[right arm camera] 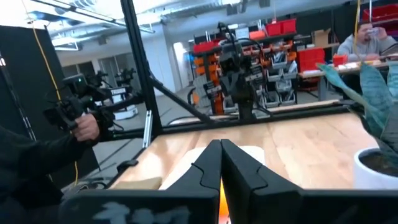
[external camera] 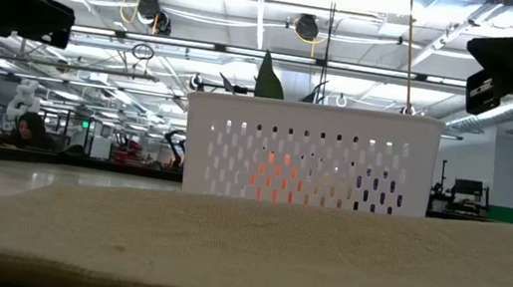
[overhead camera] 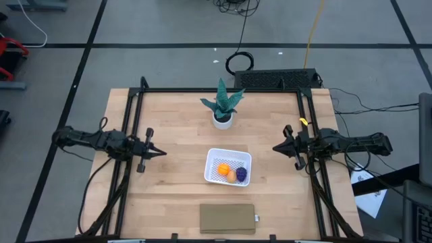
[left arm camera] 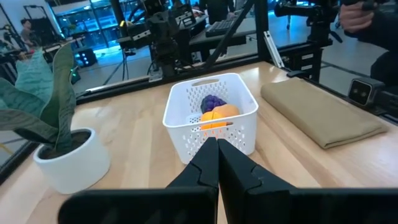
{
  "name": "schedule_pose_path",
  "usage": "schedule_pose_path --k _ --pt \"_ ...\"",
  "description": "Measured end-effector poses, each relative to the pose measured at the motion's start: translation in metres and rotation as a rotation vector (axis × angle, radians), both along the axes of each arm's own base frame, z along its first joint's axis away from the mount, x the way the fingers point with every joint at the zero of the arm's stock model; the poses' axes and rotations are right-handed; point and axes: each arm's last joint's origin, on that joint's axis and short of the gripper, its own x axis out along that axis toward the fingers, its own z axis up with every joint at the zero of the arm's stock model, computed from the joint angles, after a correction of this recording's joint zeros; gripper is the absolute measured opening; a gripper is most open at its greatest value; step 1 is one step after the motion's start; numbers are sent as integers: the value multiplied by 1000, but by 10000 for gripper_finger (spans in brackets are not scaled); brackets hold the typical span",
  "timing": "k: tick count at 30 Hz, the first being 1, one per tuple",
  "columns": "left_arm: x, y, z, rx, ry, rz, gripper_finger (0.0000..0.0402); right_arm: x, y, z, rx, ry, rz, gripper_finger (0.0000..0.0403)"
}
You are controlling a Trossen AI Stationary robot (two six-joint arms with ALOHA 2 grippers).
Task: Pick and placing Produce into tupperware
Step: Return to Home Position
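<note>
The white perforated tupperware (overhead camera: 228, 167) stands on its base in the middle of the table, also in the low view (external camera: 308, 153) and the left wrist view (left arm camera: 211, 113). All three produce pieces lie inside it: the orange ball (overhead camera: 222, 169), the tan-yellow oval (overhead camera: 231, 175) and the dark purple lump (overhead camera: 241, 174). My left gripper (overhead camera: 162, 152) hovers shut to the container's left, above the table. My right gripper (overhead camera: 275, 148) hovers shut to its right. Neither touches anything.
A potted green plant (overhead camera: 223, 108) stands on the table beyond the container. A flat tan pad (overhead camera: 227, 218) lies at the near edge. A black frame (overhead camera: 131, 121) borders the table. In the right wrist view a person's hand (right arm camera: 87, 127) holds a device beside the table.
</note>
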Motion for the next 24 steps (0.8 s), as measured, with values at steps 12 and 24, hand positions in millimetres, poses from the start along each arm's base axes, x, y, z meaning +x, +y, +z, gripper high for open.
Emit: schedule_pose_path --k 12,24 --pt "1 2 0 -28 -6 -16 0 0 0 -6 11 61 5 0" --pt "5 2 -5 -70 61 -3 8 1 0 -6 -5 65 3 0"
